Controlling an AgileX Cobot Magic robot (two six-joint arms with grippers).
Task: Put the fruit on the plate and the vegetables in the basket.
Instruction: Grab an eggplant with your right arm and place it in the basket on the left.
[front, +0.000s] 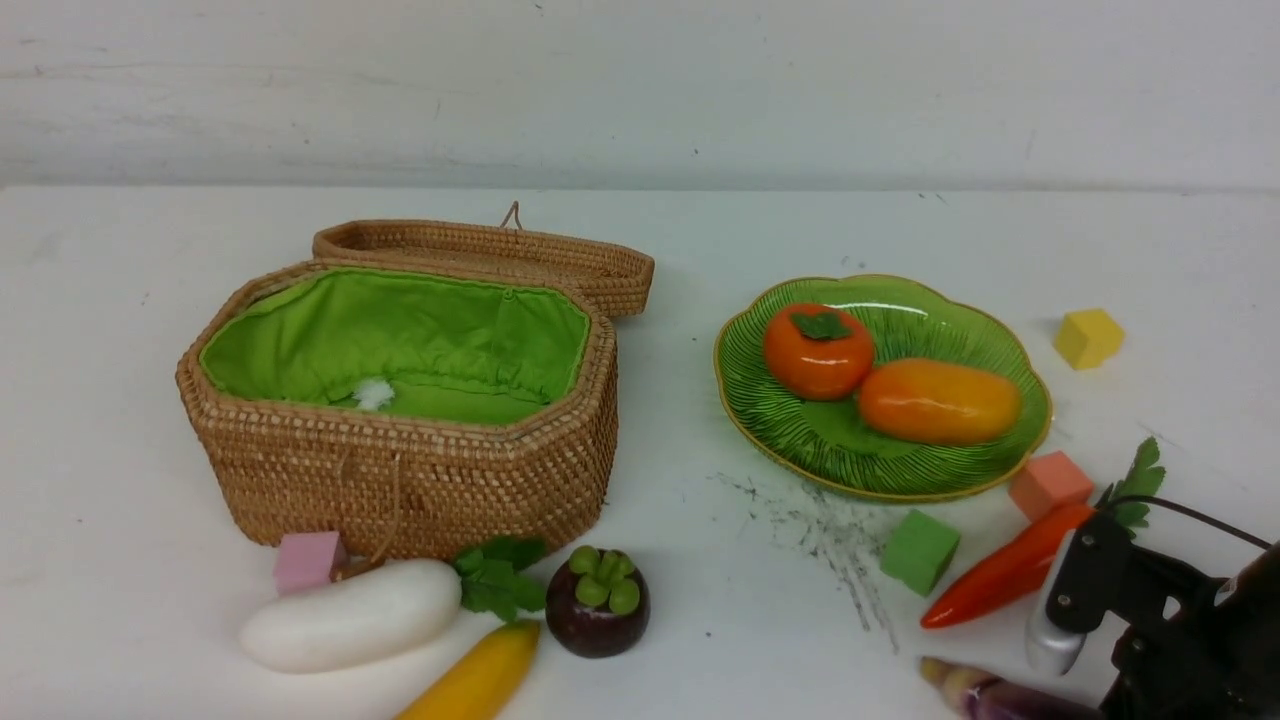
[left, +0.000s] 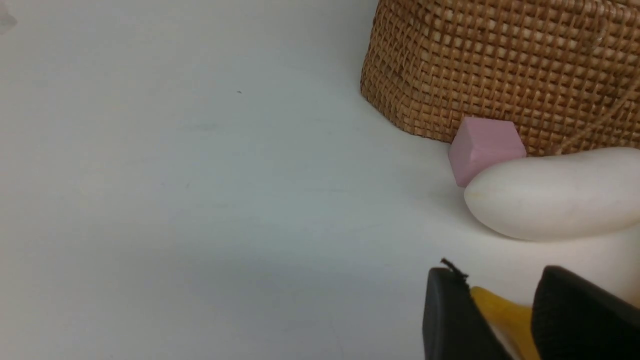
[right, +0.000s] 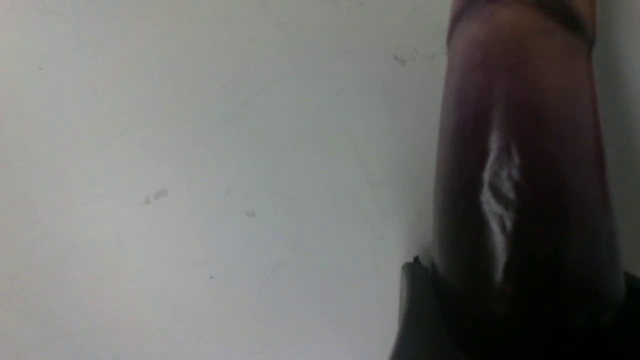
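Persimmon (front: 818, 352), mango (front: 938, 401) on plate (front: 762, 405)

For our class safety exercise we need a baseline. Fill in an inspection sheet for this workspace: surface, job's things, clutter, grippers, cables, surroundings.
Surface: white table, dark scuff marks in front of the plate.
Job's things: persimmon and mango on plate; basket open; radish, mangosteen and carrot on the table.
Clutter: pink cube, green cube, salmon cube, yellow cube; white fluff in the basket.
Grippers: left gripper part open and empty above banana; right gripper shut on purple eggplant.
Cables: black cable over right arm.
Surroundings: bare white wall.
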